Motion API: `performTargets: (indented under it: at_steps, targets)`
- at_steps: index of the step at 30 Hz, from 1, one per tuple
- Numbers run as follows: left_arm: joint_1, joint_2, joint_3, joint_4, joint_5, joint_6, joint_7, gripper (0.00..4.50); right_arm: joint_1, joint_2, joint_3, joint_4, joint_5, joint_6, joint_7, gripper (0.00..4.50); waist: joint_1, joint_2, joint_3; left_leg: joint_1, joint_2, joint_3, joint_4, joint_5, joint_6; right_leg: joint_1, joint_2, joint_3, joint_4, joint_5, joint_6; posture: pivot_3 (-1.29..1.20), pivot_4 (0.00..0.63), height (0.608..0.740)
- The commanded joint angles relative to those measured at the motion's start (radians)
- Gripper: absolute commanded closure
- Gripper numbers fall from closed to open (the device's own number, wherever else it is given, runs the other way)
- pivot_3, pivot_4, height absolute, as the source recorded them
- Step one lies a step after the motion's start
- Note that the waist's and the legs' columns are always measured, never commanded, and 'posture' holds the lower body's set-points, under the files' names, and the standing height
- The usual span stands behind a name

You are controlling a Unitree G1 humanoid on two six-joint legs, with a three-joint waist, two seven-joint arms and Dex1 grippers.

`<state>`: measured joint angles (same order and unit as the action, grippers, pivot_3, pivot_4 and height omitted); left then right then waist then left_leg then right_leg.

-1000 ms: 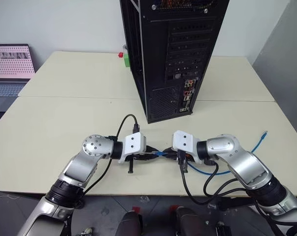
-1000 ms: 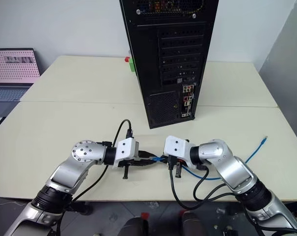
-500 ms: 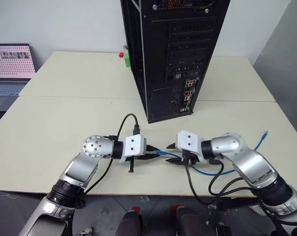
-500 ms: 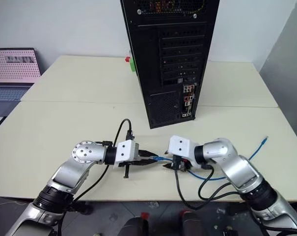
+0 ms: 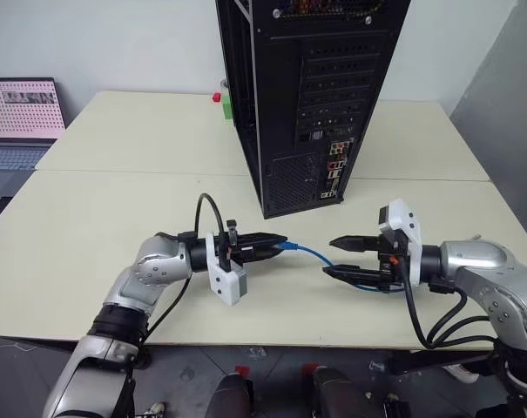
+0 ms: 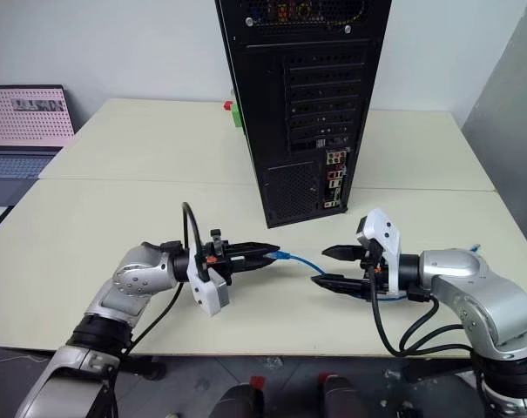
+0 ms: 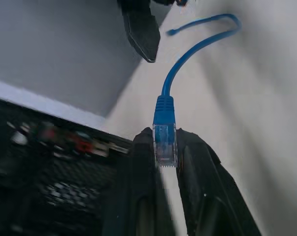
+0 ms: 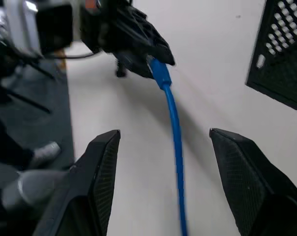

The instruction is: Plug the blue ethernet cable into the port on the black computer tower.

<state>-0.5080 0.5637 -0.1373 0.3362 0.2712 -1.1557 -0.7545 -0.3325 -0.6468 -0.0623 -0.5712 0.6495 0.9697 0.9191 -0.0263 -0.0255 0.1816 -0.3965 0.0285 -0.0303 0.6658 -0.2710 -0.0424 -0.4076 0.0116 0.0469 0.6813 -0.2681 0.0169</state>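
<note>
With the left gripper [image 5: 276, 243] clamped on the blue ethernet cable [image 5: 320, 255] plug near the black computer tower [image 5: 311, 96] and the right gripper [image 5: 339, 258] open and empty, align the plug squarely before approaching the port [image 5: 331, 175].

Blue ethernet cable [image 5: 308, 253]: thin and flexible, clear plug at one end clamped between the closed fingers of the left pincer [image 5: 279, 245], plug held level above the bench [image 5: 89, 218]. The cord sags rightward across the bench. Black computer tower [image 5: 307, 96]: upright, rear panel facing the camera. Port [image 5: 332, 174]: within the low rear connector cluster, unoccupied.
</note>
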Motion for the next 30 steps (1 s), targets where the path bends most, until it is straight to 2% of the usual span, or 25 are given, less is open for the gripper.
performTargets:
  at_steps: [1,10,15,20,21,26,30]
  targets:
    - [-0.029,-0.010,0.044,0.054,0.121,-0.141,0.133,4.21,-0.023,0.035,-0.044,-0.042,0.086,0.045,-0.075,1.43,0.000,0.000,0.000,0.000,0.000,0.000,0.000,0.000,0.000,0.001,0.000,0.000,0.000,0.000,0.000,0.00,0.150,0.740]
    - [-0.059,-0.018,0.060,0.061,0.289,-0.165,0.335,4.21,-0.084,0.128,0.087,0.005,0.081,0.017,-0.161,1.43,-0.002,0.000,0.000,0.000,0.000,-0.001,0.000,0.000,0.000,0.001,0.000,-0.002,0.000,0.000,0.000,0.00,0.150,0.740]
    - [-0.063,-0.010,0.048,0.039,0.326,-0.148,0.397,4.21,-0.114,0.160,0.156,0.065,0.038,-0.035,-0.166,1.43,-0.002,0.000,0.000,0.000,0.000,-0.001,0.000,0.000,0.000,0.001,0.000,-0.002,0.000,0.000,0.000,0.00,0.150,0.740]
    - [-0.058,0.000,0.035,0.013,0.342,-0.129,0.437,4.21,-0.128,0.176,0.169,0.095,0.037,-0.060,-0.160,1.43,-0.002,0.000,0.000,0.000,0.000,-0.001,0.000,0.000,0.000,0.001,0.000,-0.002,0.000,0.000,0.000,0.00,0.150,0.740]
    - [-0.057,0.003,0.033,0.008,0.343,-0.126,0.442,4.21,-0.130,0.175,0.170,0.098,0.037,-0.063,-0.159,1.79,-0.002,0.000,0.000,0.000,0.000,-0.001,0.000,0.000,0.000,0.001,0.000,-0.002,0.000,0.000,0.000,0.00,0.150,0.740]
    - [-0.046,0.024,0.016,-0.011,0.344,-0.115,0.464,4.21,-0.137,0.167,0.170,0.107,0.042,-0.074,-0.148,2.74,-0.002,0.000,0.000,0.000,0.001,-0.002,0.000,0.000,0.000,0.001,-0.001,-0.003,0.000,0.000,0.000,0.00,0.150,0.740]
    - [-0.045,0.034,0.004,-0.018,0.345,-0.108,0.479,4.21,-0.142,0.164,0.167,0.113,0.050,-0.074,-0.142,3.69,-0.002,0.000,0.000,0.000,0.000,-0.002,0.000,0.000,0.000,0.001,-0.001,-0.003,0.000,0.000,0.000,0.00,0.150,0.740]
